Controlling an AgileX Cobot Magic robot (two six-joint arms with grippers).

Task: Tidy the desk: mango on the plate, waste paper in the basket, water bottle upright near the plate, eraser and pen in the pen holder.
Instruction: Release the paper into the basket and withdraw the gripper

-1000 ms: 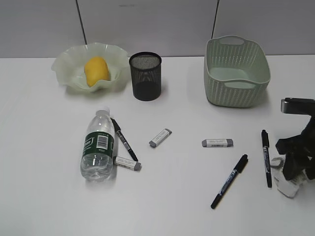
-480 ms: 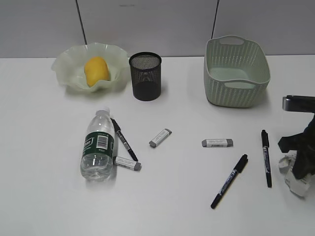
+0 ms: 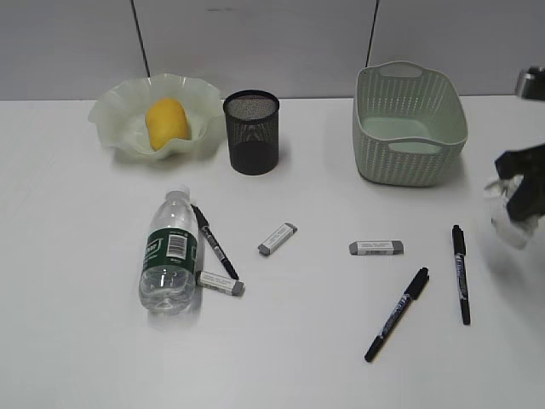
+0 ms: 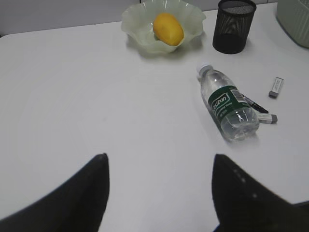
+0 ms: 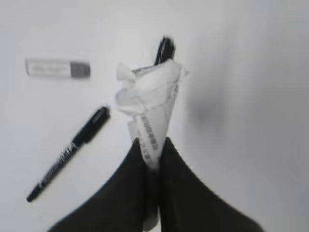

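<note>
One end effector [image 5: 150,147] — the right — pinches the waste paper [image 5: 149,104] above bare desk [image 3: 77,341], the left [image 4: 159,164] gaping.

Back row on my desk [image 3: 77,256], left to right: plate [image 3: 111,115] with mango [image 3: 167,122] in it, pen holder [image 3: 252,133], basket [image 3: 410,124]. Before the plate: water bottle [image 3: 170,253] lying down. My right gripper [image 3: 521,194], off the basket's right, holds the waste paper [image 3: 504,223] above the desk.

exterior slants down over desk [image 3: 85,341]; left wrist shares bottle [image 3: 170,256]; right wrist close, looks down.
</note>
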